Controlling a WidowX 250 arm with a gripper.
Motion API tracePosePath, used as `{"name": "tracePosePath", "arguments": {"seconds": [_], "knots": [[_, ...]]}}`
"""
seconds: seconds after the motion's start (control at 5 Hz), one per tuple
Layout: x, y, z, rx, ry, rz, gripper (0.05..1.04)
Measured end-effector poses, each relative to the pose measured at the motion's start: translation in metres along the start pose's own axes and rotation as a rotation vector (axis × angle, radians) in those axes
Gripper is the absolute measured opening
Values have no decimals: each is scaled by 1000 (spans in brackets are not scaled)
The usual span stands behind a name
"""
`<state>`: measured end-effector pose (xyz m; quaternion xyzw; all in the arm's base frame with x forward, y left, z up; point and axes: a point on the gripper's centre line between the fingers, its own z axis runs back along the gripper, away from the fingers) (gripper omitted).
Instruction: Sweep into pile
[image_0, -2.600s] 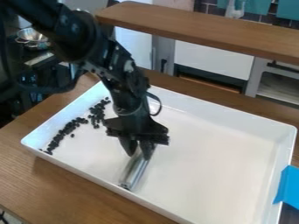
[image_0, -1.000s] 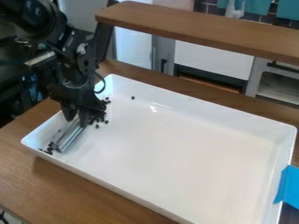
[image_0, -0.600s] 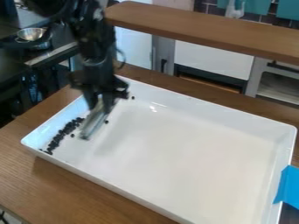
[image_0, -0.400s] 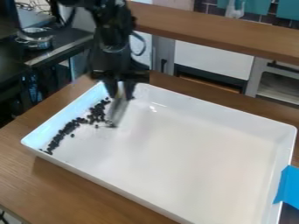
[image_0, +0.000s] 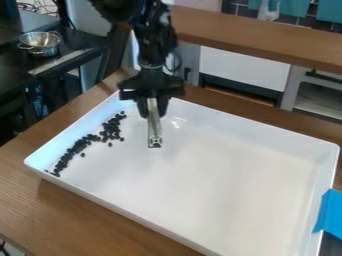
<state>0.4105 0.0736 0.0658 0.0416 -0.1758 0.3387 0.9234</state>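
- Nearest, toward 7 o'clock: wooden table (image_0: 37, 200), the white tray (image_0: 220, 172) lying flat on it.
- Blue tape (image_0: 328, 212) on the tray's right-hand end, around 4 o'clock.
- Black bits (image_0: 79, 146) inside the tray, a curved band from 9 o'clock round toward 10 and 11. Thin at the near end, thicker beyond — a few strays loose on the inner side, toward the middle.
- Metal bar (image_0: 154, 129) at 11 o'clock in the tray, its low end toward the camera. Well apart from the band's near end, nearer its far end. Can't tell whether it touches the tray floor.
- Gripper (image_0: 153, 106) above it, hanging down near the far rim; fingers closed on the bar's upper part, one either side. Arm comes in from the top edge.
- Step in hand, my reading: sweeping under way, bar between strokes. Gathering only part done — a band, hardly a heap.
- Next move calls for the bar set low at the band's 11 o'clock end, then drawn along toward 9, strays caught on the way. Too high and it would skip over bits; too hard, scatter them.
- Farther off: wooden shelf (image_0: 257, 42) from 12 to 2 o'clock, metal pot (image_0: 40, 44) out at 10 to 11 on a dark counter (image_0: 67, 47).
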Motion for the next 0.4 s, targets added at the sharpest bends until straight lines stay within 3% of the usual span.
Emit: {"name": "tracePosePath", "arguments": {"seconds": [0.4], "knots": [[5, -6, -19, 46, -27, 71, 339]]}}
